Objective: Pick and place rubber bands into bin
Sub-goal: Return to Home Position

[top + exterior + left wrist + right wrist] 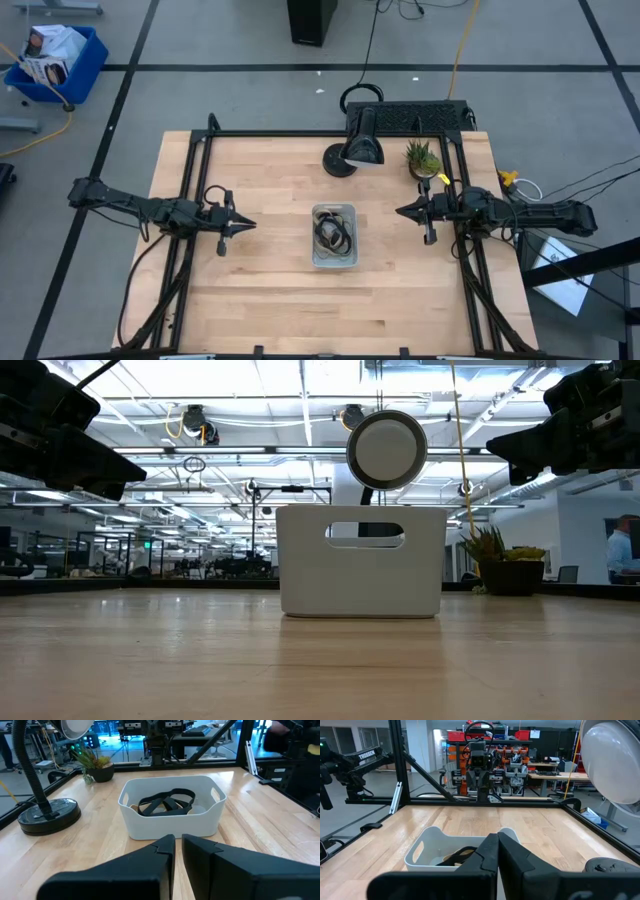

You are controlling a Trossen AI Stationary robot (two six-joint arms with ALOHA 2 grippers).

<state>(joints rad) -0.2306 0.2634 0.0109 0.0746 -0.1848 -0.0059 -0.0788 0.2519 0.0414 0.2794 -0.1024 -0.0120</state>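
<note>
Left gripper (240, 225): mine, fingers drawn together on nothing, raised between the desk's left edge and the bin (318, 250).
Bin: desk centre, rubber bands (333, 236) heaped inside.
Right gripper (405, 212): closed, empty, toward the right edge.
Risk, I judge: a low homeward swing clips the light bin and spills bands.

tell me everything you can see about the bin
The bin is a small pale grey-white plastic tray with rounded corners and a cutout handle in each short end. It sits upright on the wooden table near its middle, holding dark rubber bands. The left gripper and right gripper flank it without touching.
</note>
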